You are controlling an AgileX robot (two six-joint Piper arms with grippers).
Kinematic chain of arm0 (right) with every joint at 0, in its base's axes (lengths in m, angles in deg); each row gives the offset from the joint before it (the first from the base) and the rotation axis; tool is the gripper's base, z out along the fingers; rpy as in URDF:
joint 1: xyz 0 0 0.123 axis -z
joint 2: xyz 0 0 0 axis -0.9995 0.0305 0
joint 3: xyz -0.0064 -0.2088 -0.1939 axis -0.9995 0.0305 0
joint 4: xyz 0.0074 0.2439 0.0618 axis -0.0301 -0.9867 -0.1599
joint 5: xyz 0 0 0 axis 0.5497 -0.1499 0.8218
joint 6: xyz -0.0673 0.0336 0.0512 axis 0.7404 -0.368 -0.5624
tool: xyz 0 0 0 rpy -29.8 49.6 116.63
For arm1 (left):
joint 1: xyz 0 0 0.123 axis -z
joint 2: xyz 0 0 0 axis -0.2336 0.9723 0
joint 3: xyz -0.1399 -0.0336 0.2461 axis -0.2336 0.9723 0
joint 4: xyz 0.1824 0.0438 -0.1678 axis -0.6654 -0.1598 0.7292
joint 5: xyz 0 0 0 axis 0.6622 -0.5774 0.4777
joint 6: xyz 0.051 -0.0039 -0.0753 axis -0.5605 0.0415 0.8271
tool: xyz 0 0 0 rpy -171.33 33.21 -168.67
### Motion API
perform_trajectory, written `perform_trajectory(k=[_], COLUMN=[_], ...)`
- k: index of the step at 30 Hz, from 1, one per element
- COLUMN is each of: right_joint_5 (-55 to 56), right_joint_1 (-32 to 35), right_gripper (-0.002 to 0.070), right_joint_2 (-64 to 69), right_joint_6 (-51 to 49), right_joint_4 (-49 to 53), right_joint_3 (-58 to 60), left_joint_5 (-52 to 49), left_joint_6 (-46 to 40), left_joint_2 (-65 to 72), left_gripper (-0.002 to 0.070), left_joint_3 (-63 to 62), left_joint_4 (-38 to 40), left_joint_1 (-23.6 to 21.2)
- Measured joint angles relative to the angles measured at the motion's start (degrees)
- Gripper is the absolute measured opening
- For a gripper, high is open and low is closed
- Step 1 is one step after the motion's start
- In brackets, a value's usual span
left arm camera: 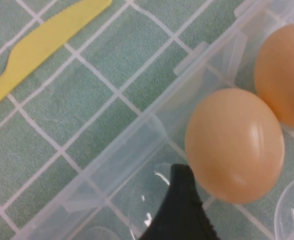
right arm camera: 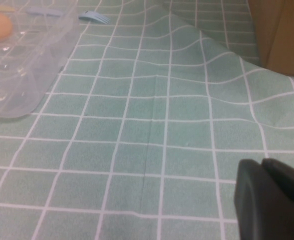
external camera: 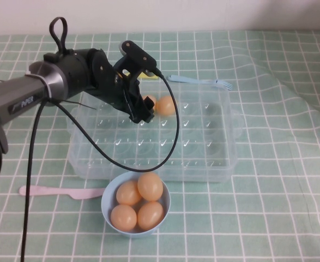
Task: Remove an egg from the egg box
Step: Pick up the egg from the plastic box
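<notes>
Eggs remain in the egg box (external camera: pixel 225 158); our left gripper (external camera: pixel 142 112) hovers there, wide open, so we centre over the egg (left arm camera: pixel 234 145). Right gripper (right arm camera: pixel 272 200) sits outside, shut.

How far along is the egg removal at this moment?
Four eggs already sit in the blue bowl. The left gripper hovers over the egg box, near the egg, but not gripping it. Another egg sits beside it in the box. Grasping and lifting out remain. The right gripper hangs over bare tablecloth, away from the box.
</notes>
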Motion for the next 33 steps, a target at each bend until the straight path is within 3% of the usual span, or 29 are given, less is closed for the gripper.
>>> perform_trajectory(k=[33], right_joint_5=[0.0], right_joint_1=[0.0], right_gripper=[-0.0017], right_joint_2=[0.0], right_joint_6=[0.0], right_joint_4=[0.0], right_joint_3=[0.0], left_joint_5=[5.1], left_joint_6=[0.0], left_joint_2=[2.5], left_gripper=[0.0487], left_joint_3=[0.0], left_joint_4=[-0.1], left_joint_1=[0.0])
